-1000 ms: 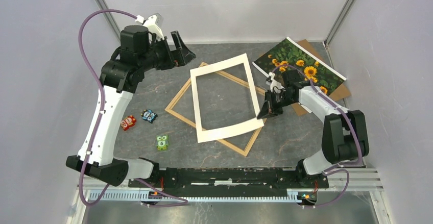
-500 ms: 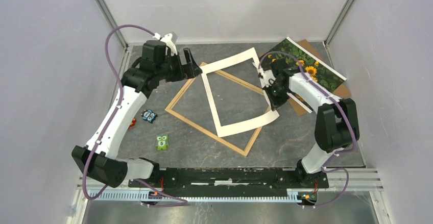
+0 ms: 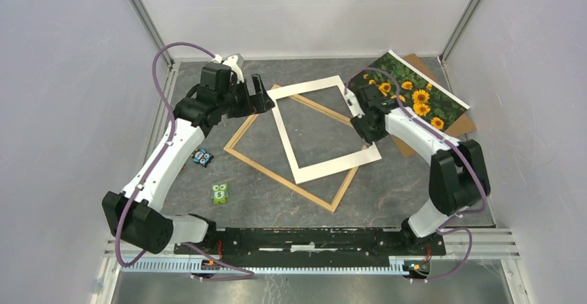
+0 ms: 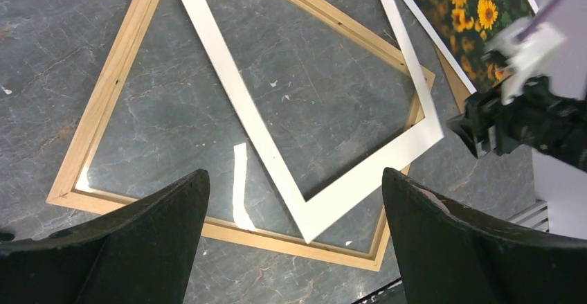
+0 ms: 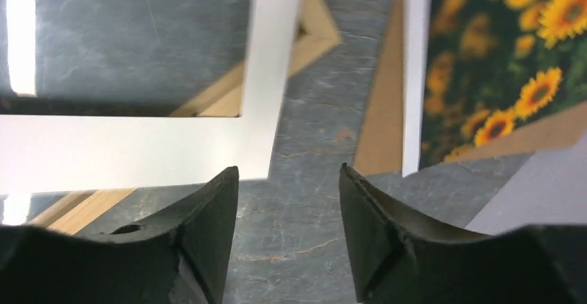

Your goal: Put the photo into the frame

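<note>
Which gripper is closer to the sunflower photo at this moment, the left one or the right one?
Right. The right gripper is close beside the photo's left side, not touching it; the left gripper is across the frame, far to the photo's left.

Premises: a robotics test cell of laboratory type.

Grounds:
- The desk (image 3: 415,179) is a dark grey marbled slab. It is boxed in on three sides by plain pale panels (image 3: 55,110), which meet at bare aluminium posts (image 3: 142,13) in the rear corners.
- The left arm (image 3: 163,157) and the right arm (image 3: 415,129), both white and black, are bolted to a black mounting rail (image 3: 311,238) at the near edge. A slotted metal channel (image 3: 277,266) runs in front of the rail.
- Purple cables (image 3: 156,61) loop exposed along each arm.
- The desk carries an unrelated assortment: a wooden frame (image 3: 244,128), a sunflower photo (image 3: 408,89) and small toy figures (image 3: 220,193).
</note>
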`<state>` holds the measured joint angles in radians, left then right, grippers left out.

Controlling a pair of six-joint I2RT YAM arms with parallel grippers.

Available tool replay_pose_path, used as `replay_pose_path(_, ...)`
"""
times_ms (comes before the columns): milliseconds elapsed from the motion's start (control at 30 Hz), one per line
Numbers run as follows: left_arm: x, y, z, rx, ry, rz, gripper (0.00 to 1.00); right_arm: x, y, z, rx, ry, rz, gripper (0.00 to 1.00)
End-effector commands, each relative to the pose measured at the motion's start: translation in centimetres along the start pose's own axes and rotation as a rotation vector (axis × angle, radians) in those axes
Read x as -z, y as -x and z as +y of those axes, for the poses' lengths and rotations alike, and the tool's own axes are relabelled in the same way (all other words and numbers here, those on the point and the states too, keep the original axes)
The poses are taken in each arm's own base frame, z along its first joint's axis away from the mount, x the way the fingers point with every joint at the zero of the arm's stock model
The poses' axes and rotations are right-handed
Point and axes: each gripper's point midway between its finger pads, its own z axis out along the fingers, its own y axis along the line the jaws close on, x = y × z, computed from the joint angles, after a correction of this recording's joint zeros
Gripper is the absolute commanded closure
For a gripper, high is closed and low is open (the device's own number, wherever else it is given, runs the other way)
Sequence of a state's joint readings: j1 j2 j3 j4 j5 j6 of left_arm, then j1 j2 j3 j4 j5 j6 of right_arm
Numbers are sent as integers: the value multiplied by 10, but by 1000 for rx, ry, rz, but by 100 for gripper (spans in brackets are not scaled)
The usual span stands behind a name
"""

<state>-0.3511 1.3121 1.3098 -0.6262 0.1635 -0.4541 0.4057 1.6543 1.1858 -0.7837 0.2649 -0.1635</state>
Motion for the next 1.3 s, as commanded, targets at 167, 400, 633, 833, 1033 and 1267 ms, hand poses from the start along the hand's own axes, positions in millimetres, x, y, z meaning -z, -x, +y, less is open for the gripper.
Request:
replay_pose_path(167, -3, 7, -5, -35, -26, -43, 0, 33, 24, -28, -663, 171, -473, 17)
replay_pose_path(400, -8, 3, -2, -31, -22, -33, 0, 21, 8, 16, -918, 477, -690, 24)
replay_pose_path(633, -4, 5, -2, -41, -17, -52, 0, -8, -33, 24, -1085, 572, -701, 29)
replay_pose_path(833, -6, 3, -4, -33, -29, -40, 0, -11, -40, 37, -1143, 644, -753, 37)
replay_pose_path(1033, -2, 5, -5, -34, -32, -56, 0, -8, -33, 29, -1178, 682, -804, 40)
replay_pose_path(1267, -2, 5, -7, -29, -45, -60, 0, -5, -31, 21, -1312, 700, -877, 41)
